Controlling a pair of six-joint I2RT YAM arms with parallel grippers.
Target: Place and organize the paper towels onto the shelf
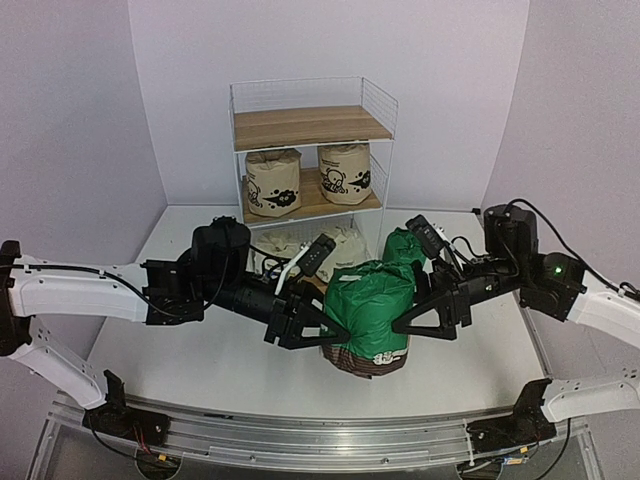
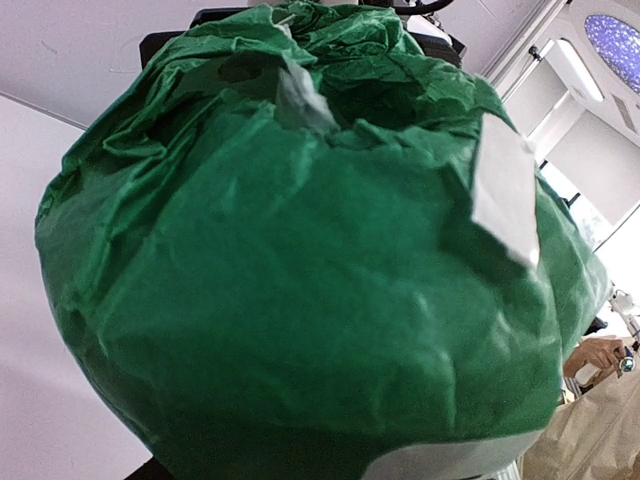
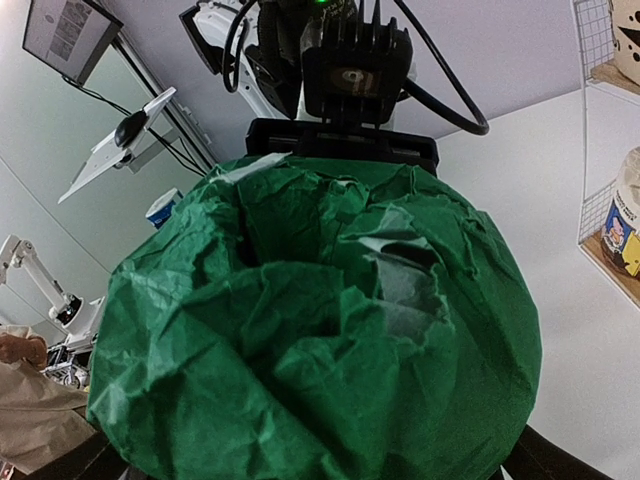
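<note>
A green paper towel roll (image 1: 368, 305) with a brown base label sits between my two grippers in front of the shelf (image 1: 312, 125). My left gripper (image 1: 305, 322) presses its left side and my right gripper (image 1: 425, 315) its right side, the left jaws half open and the right jaws spread wide. The roll fills the left wrist view (image 2: 300, 280) and the right wrist view (image 3: 320, 340), hiding the fingers. A second green roll (image 1: 404, 246) stands behind it. Two beige rolls (image 1: 273, 182) (image 1: 345, 172) stand on the middle board. Two white rolls (image 1: 280, 243) (image 1: 347, 243) sit low at the shelf, partly hidden.
The shelf's top board (image 1: 310, 125) holds nothing. The white table (image 1: 200, 360) runs to purple walls on both sides. The shelf's mesh side (image 3: 600, 120) and a beige roll (image 3: 628, 225) show at the right of the right wrist view.
</note>
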